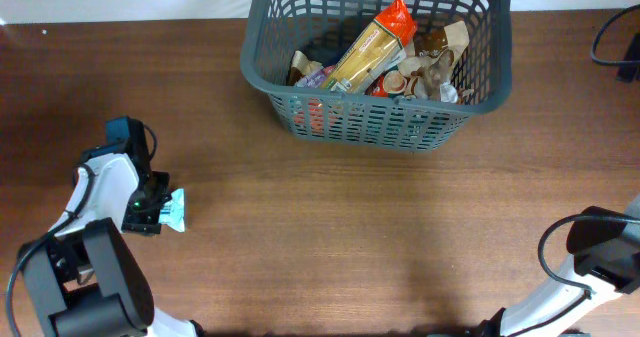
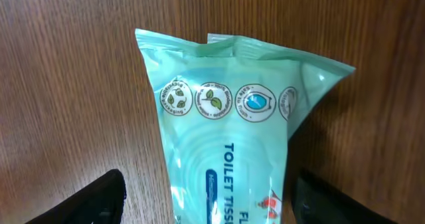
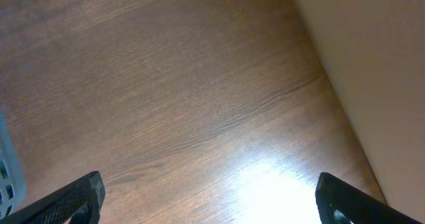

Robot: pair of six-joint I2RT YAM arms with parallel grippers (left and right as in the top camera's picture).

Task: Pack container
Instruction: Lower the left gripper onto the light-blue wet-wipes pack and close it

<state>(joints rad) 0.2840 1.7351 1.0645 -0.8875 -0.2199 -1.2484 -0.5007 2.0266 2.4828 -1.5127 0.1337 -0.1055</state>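
Your right gripper [image 3: 209, 196] hangs over the bare wooden table [image 3: 186, 84], its 2 dark fingers [image 3: 73, 199] spread wide with nothing between them but a bright glare. A slotted sliver of the grey container [image 3: 8, 174] shows far left, and a pale surface [image 3: 372, 51] fills the upper right.

The left arm [image 1: 100, 189] stands at the robot's left side. Its white link reaches forward, and the wrist is bent so that the left gripper [image 1: 163, 209] is low and turned toward the right. Its two black fingers [image 2: 93, 199] stand apart, not pressed together. The right arm [image 1: 598, 249] is folded at the right corner, and only a part of it is in the overhead view. The right gripper [image 3: 209, 197] looks downward with its jaws spread wide.
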